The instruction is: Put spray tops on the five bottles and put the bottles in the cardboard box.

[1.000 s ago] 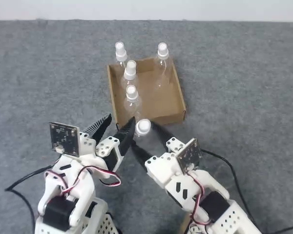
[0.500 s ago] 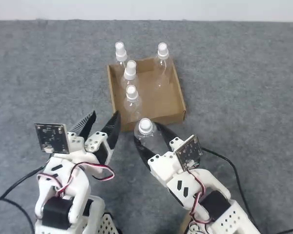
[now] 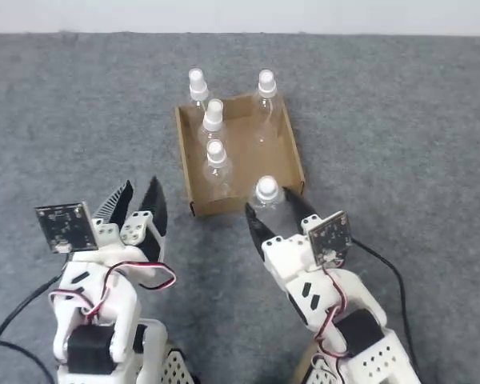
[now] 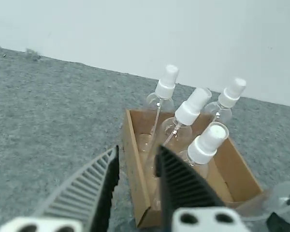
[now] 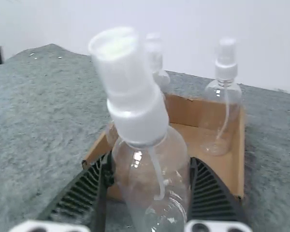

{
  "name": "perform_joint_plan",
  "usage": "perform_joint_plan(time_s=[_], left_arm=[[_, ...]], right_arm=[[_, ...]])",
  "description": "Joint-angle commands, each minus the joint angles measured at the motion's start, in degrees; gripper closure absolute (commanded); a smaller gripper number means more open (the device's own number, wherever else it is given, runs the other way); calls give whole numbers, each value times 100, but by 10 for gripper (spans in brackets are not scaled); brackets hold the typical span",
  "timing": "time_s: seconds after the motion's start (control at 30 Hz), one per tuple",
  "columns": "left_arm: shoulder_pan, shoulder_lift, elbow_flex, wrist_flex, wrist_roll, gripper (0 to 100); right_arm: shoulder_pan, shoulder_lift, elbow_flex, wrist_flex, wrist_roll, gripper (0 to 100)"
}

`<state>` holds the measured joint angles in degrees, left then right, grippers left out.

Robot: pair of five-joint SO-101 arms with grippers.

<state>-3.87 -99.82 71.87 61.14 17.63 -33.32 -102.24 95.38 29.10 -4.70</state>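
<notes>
My right gripper [image 3: 270, 204] is shut on a clear bottle [image 3: 266, 190] with a white spray top, holding it upright at the front wall of the cardboard box [image 3: 292, 152]. In the right wrist view the bottle [image 5: 145, 159] stands between the black fingers [image 5: 84, 193]. Two capped bottles [image 3: 214, 116] [image 3: 216, 152] stand in the box's left half and a third [image 3: 266, 84] stands at its back right. Another capped bottle [image 3: 198, 84] stands in the box's back left corner. My left gripper [image 3: 136, 200] hangs open and holds nothing, left of the box's front corner.
Grey carpet covers the table on all sides of the box. The middle of the box floor [image 3: 264, 156] is bare. A pale wall [image 4: 135, 29] rises behind the bottles. Cables [image 3: 376, 268] trail from both arm bases near the front edge.
The right arm carried the bottle to the right and forward to the box's front wall. The left gripper drew back to the left, away from the bottle, and its fingers came closer together.
</notes>
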Motion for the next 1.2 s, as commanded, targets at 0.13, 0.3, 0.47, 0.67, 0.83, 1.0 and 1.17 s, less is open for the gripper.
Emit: perform_joint_plan(time_s=[0.13, 0.3, 0.47, 0.67, 0.83, 1.0, 1.17], left_arm=[[-26, -35, 409, -923, -563, 989], [-26, -35, 760, -1336, -580, 989], [-26, -35, 901, -1275, -1292, 989], [-26, -35, 1042, -1284, -1407, 988], [-18, -35, 1314, -1591, -1424, 988], [-26, -35, 1692, -2198, -1424, 988], [-26, -35, 1824, -2338, -1424, 988]], right_arm=[[400, -180, 88, 13, 62, 908], [602, -180, 53, 13, 62, 908], [708, -180, -53, 13, 62, 908], [971, -180, -255, 22, 62, 908], [980, -180, -457, 22, 79, 908], [980, -180, -738, 31, 88, 908], [963, -171, -1204, 470, 97, 908]])
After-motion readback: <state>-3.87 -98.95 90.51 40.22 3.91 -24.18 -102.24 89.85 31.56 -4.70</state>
